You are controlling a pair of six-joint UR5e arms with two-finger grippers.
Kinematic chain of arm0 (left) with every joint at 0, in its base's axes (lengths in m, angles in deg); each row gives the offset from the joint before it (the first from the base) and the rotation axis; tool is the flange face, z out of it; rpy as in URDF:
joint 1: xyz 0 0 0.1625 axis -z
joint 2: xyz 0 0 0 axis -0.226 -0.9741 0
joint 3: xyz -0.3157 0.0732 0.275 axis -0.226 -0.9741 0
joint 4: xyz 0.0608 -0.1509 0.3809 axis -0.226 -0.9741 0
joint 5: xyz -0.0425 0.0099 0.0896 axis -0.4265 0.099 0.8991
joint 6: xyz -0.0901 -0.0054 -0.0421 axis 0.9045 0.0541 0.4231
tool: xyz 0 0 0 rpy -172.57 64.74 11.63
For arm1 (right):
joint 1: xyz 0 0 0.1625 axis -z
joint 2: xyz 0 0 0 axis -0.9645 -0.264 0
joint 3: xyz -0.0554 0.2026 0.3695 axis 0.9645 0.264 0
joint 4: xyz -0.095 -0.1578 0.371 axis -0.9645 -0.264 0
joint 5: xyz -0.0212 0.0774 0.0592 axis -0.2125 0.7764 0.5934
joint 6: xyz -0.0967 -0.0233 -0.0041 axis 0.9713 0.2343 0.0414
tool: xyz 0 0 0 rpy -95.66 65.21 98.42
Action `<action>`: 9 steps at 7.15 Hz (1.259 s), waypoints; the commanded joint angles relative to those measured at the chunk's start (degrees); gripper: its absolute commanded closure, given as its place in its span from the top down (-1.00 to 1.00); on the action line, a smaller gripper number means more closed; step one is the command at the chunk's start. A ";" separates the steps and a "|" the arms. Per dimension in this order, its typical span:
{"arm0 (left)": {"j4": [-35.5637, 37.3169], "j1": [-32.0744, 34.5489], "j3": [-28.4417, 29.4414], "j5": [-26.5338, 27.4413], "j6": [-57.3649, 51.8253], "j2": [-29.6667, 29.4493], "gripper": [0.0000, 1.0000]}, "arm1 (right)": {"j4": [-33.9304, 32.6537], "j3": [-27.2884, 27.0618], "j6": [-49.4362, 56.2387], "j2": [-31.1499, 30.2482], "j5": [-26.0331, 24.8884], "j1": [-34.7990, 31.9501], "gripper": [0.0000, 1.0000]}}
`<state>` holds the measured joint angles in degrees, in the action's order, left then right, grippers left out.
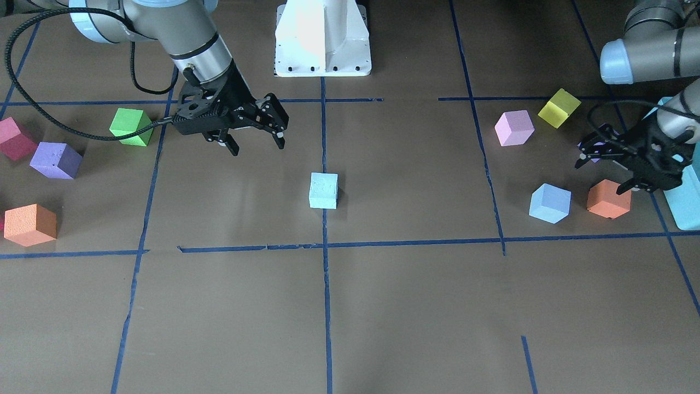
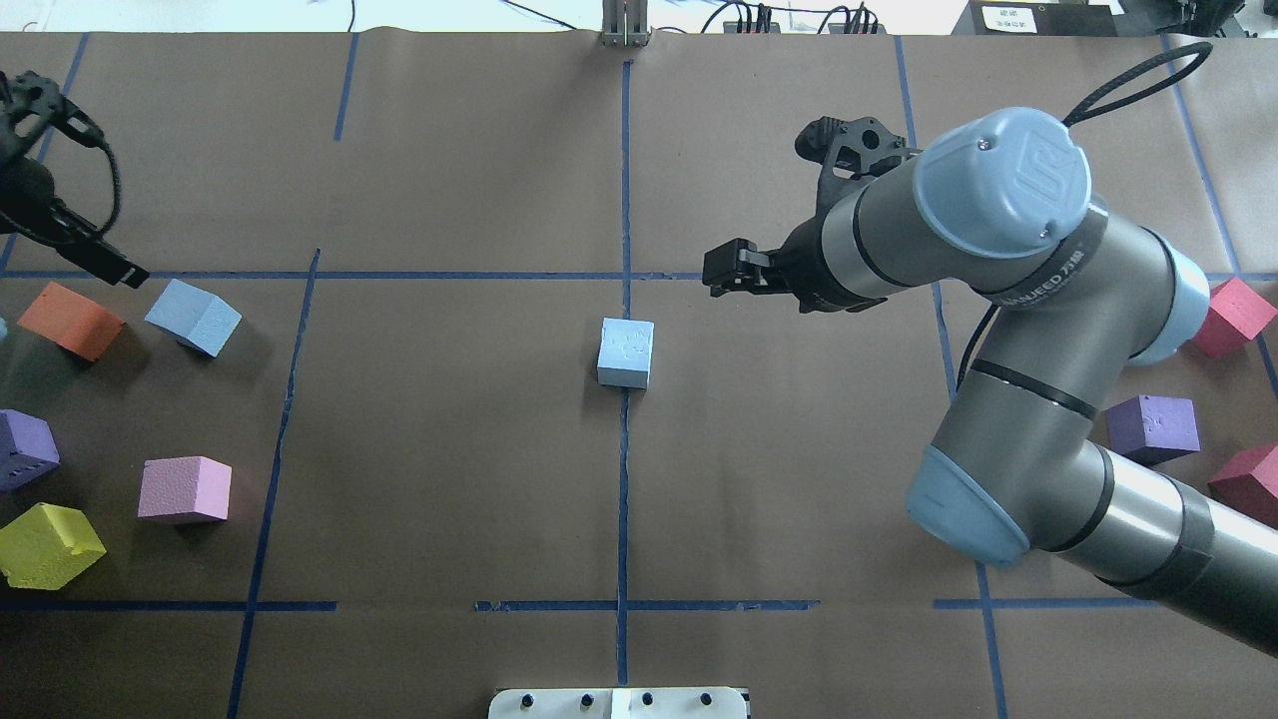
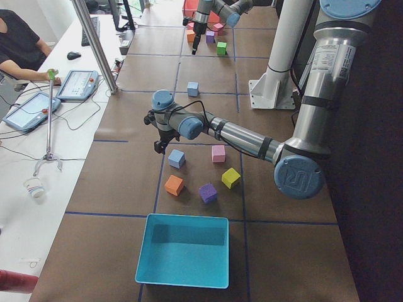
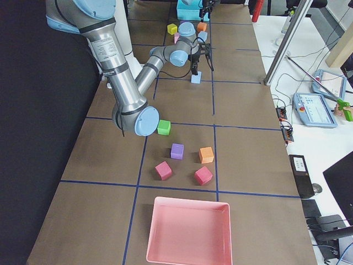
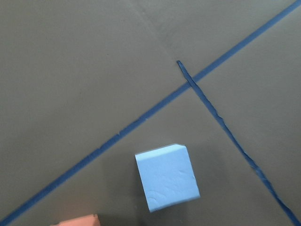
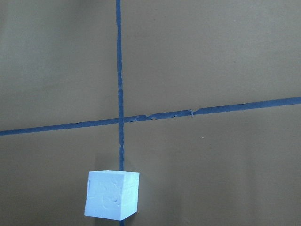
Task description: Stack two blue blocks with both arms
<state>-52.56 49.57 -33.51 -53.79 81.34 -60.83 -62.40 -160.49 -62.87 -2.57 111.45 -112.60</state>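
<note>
The pale cyan block (image 1: 323,190) sits alone at the table's centre on a tape line; it also shows in the overhead view (image 2: 626,353) and low in the right wrist view (image 6: 112,194). My right gripper (image 1: 257,146) is open and empty, hovering above the table beside it, toward the robot's right. The periwinkle block (image 1: 549,203) lies on the robot's left side, also in the overhead view (image 2: 193,317) and the left wrist view (image 5: 167,176). My left gripper (image 1: 601,174) is open and empty, hovering close by it and above an orange cube (image 1: 608,198).
Near the left gripper are pink (image 1: 514,127) and yellow (image 1: 558,108) cubes and a teal tray (image 1: 686,202). On the robot's right lie green (image 1: 131,127), purple (image 1: 56,160), orange (image 1: 30,224) and crimson (image 1: 13,138) cubes. A white pedestal (image 1: 322,38) stands at the back.
</note>
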 commanded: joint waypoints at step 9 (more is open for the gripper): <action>-15.04 -9.20 10.57 5.49 21.14 -1.61 1.00 | 0.25 -0.54 0.00 -3.50 -0.84 0.02 0.99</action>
<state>-67.62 40.99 -23.03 -48.40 101.51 -62.62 -62.15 -161.24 -62.88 -6.04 110.62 -112.58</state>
